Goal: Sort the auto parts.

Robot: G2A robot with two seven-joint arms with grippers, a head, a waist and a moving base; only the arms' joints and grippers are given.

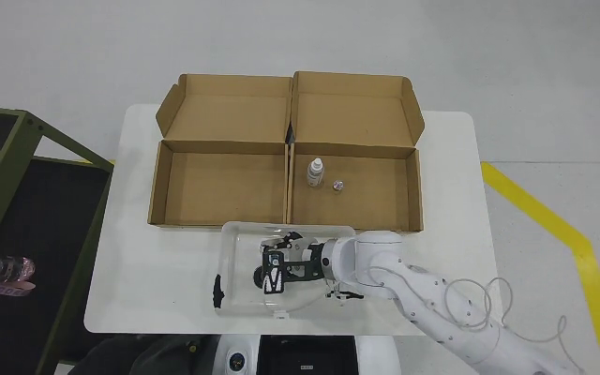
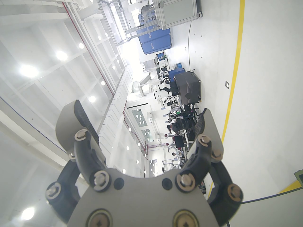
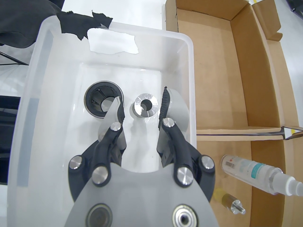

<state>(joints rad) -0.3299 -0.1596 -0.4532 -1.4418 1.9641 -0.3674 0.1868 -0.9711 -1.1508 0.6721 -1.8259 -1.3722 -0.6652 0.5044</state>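
Right end effector (image 3: 142,101) was above the clear bin (image 3: 192,83), jaws spread, nothing gripped. Silver bushing (image 3: 144,106) sat upright below, seen between the fingers, with a gap on either side. Black bearing (image 3: 100,100) lay just outside one finger. Beyond the bin wall by the other finger was a cardboard box (image 3: 208,147) holding a spray bottle (image 3: 251,170) and a small metal pin (image 3: 233,204). Left end effector (image 2: 142,109) was likewise spread and empty.

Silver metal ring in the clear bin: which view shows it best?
Right wrist view: the silver metal ring sits unobstructed below the open right gripper. In the top view that gripper covers it; the left wrist view faces the hall.
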